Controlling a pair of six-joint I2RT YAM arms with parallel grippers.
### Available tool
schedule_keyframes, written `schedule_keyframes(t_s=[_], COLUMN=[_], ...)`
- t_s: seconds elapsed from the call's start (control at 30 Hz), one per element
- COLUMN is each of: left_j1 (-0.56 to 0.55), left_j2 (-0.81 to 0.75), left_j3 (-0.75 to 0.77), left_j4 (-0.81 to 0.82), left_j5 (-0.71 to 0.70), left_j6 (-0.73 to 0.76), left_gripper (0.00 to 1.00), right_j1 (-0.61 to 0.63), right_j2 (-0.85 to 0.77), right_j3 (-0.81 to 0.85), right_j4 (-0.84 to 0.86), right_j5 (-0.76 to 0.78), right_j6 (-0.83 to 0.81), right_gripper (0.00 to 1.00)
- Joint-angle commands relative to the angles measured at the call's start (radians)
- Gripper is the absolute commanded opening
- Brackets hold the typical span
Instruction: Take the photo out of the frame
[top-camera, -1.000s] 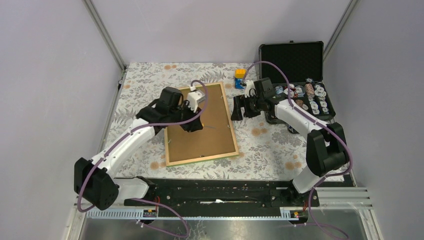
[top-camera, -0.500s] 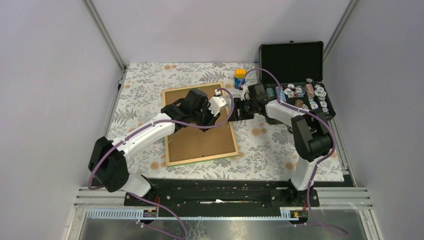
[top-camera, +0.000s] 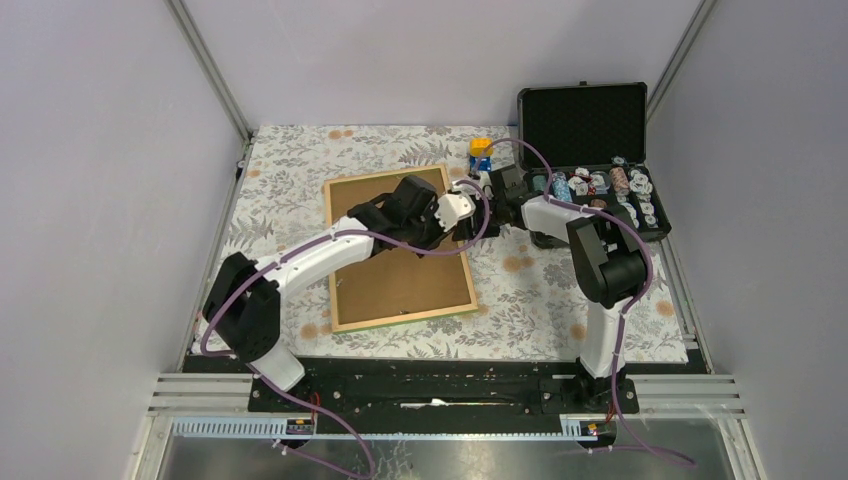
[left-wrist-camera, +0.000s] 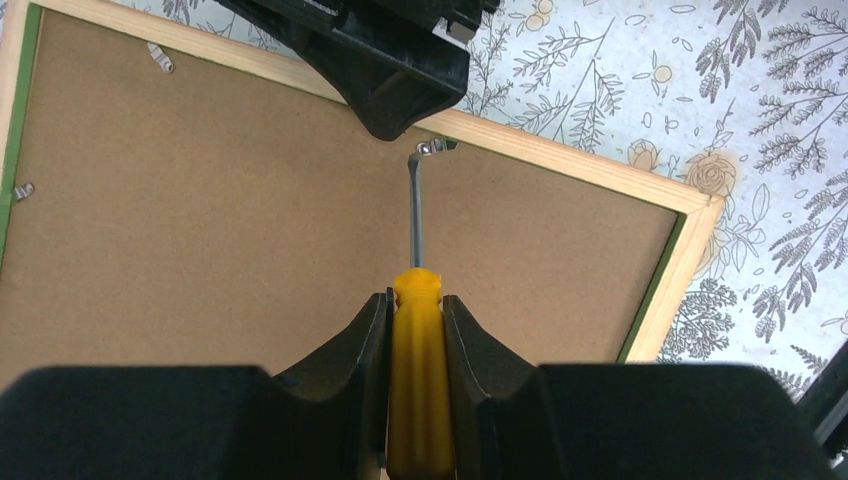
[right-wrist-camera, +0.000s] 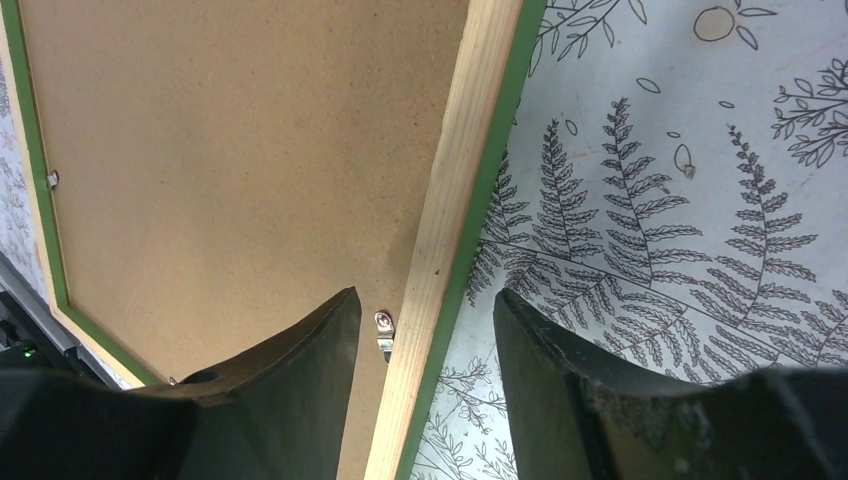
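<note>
Top external view shows the frame (top-camera: 400, 285) lying face down left of centre on the floral-clothed desk (top-camera: 540, 290), its brown board back upward inside a light wood rim, with both arms meeting at its far right edge and a black case (top-camera: 585, 120) off to the right. Left wrist view makes plain what the overhead cannot: the left gripper (left-wrist-camera: 415, 300) pinches a yellow-handled screwdriver (left-wrist-camera: 417, 400) whose tip meets a metal clip (left-wrist-camera: 432, 147) just inside the rim. Right wrist view shows the thin green border beside the wood, and the right gripper (right-wrist-camera: 425, 300), fingers spread, straddling that rim.
</note>
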Motion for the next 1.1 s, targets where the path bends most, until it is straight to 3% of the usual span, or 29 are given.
schedule_keyframes(t_s=[0.0,0.53,1.07], left_j1=[-0.015,-0.043,-0.058], left_j2=[0.020,0.080,0.122], left_j3=[0.063,0.080,0.093], left_j4=[0.062,0.063,0.074], left_j5=[-0.037,-0.092,-0.089], left_j6=[0.027,0.046,0.054], left_gripper=[0.00,0.00,0.00], right_j1=[-0.002,-0.003,-0.002], right_j2=[0.021,0.062,0.082], right_j3=[0.038,0.032,0.030], right_j4=[0.030,0.029,0.028], right_j5=[-0.018,-0.015,-0.029], right_j6=[0.014,0.036,0.046], right_gripper=[0.58,0.45,0.43])
